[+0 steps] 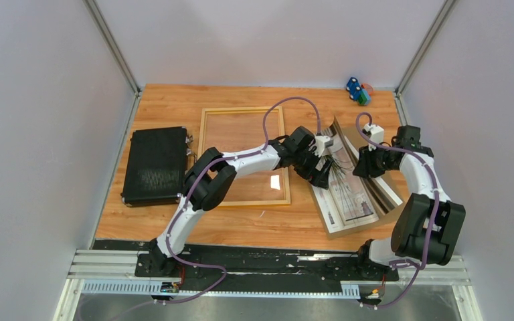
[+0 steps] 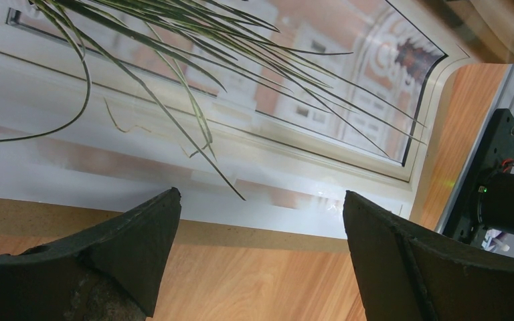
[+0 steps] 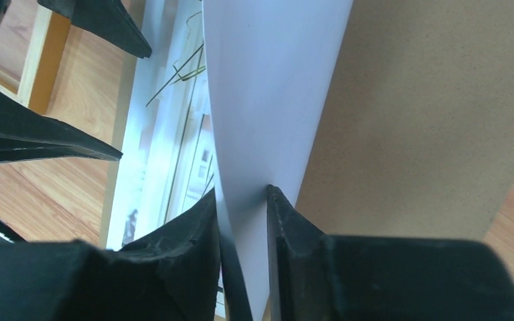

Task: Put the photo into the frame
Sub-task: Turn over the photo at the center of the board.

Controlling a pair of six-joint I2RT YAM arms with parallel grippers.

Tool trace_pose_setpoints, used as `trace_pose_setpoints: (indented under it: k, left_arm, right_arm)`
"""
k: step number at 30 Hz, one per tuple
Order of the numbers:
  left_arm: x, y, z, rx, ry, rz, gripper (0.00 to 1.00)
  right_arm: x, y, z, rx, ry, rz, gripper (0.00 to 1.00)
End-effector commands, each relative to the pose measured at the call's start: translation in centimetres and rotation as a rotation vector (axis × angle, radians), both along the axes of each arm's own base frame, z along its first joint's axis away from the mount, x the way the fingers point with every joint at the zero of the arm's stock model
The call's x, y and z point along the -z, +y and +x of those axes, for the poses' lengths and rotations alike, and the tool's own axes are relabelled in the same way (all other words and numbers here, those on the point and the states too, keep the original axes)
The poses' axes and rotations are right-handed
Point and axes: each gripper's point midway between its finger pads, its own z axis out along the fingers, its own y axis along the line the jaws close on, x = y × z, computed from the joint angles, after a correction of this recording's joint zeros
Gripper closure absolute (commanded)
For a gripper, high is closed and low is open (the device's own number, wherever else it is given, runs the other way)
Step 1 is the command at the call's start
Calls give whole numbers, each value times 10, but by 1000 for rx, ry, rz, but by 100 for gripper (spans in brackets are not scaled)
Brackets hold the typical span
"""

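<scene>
The right hand (image 3: 242,204) is closing on the raised right edge of the large grey-and-white plant photo (image 3: 268,93), above a plain brown backing board (image 3: 428,100). The left hand (image 2: 261,195), spread apart, hovers at the print's left edge. The thin tan wooden frame (image 1: 241,109) lies leftward, nearer the left arm.

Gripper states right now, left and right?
Left gripper: open, holding nothing, over the photo edge.
Right gripper: partly open, closing on the photo's lifted edge.

A lab test cell; white panels (image 1: 261,40) on aluminium posts (image 1: 112,43) enclose a wooden table (image 1: 241,224).
</scene>
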Motion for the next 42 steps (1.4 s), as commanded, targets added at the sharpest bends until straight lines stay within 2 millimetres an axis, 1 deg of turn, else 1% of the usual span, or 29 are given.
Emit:
trace_pose_setpoints:
  k: [1, 6, 9, 10, 15, 19, 23, 25, 26, 27, 28, 29, 30, 31, 32, 33, 34, 37, 38, 39, 40, 41, 42]
  left_arm:
    - [-3, 8, 2, -26, 9, 29, 0]
    - [-5, 9, 3, -31, 2, 37, 0]
    - [-8, 10, 5, -34, -7, 42, 0]
    - [-12, 9, 7, -33, -17, 37, 0]
    - [-27, 10, 11, -34, -36, 29, 0]
    - [-46, 13, 16, -31, -55, 23, 0]
    - [-69, 19, 24, -38, -83, 10, 0]
    - [-88, 23, 29, -48, -108, -11, 0]
    - [-94, 26, 31, -53, -115, -12, 0]
    - [-106, 30, 34, -60, -134, -26, 0]
    - [-111, 35, 38, -69, -138, -22, 0]
    - [-125, 38, 39, -68, -164, -38, 0]
    - [-129, 43, 41, -77, -172, -29, 0]
    - [-141, 47, 42, -75, -199, -38, 0]
    - [-144, 53, 45, -85, -206, -27, 0]
    - [-156, 56, 46, -84, -230, -37, 0]
    - [-160, 62, 48, -95, -235, -32, 0]
    - [-181, 74, 51, -113, -257, -54, 0]
    - [-184, 80, 55, -126, -258, -55, 0]
    - [-195, 84, 55, -132, -272, -70, 0]
    - [-198, 90, 58, -140, -279, -74, 0]
    - [-208, 95, 58, -143, -299, -88, 0]
    - [-212, 101, 63, -150, -321, -86, 0]
  right_arm:
    - [-16, -10, 16, 17, -61, -52, 75]
    - [-25, -18, 21, 38, -78, -92, 86]
    - [-30, -22, 24, 53, -86, -113, 96]
    - [-33, -23, 25, 62, -90, -118, 100]
    - [-47, -25, 30, 91, -116, -116, 100]
    - [-64, -25, 35, 105, -156, -115, 100]
    - [-83, -19, 37, 104, -203, -85, 100]
    - [-95, -14, 38, 104, -225, -65, 100]
    - [-101, -12, 39, 104, -240, -60, 100]
    - [-108, -10, 40, 107, -253, -58, 100]
    - [-116, -8, 42, 107, -270, -56, 100]
    - [-124, -5, 43, 108, -289, -52, 100]
    - [-133, -2, 44, 103, -309, -45, 100]
    - [-141, 3, 44, 99, -325, -33, 100]
    - [-148, 7, 44, 97, -338, -27, 100]
    - [-154, 11, 44, 94, -348, -21, 100]
    - [-160, 16, 44, 88, -356, -13, 100]
    - [-172, 33, 41, 65, -362, 28, 100]
    - [-174, 38, 40, 56, -358, 42, 100]
    - [-175, 43, 38, 47, -352, 50, 100]
    - [-176, 48, 37, 33, -353, 51, 100]
    - [-177, 53, 37, 23, -356, 45, 100]
    - [-178, 57, 36, 14, -361, 36, 100]
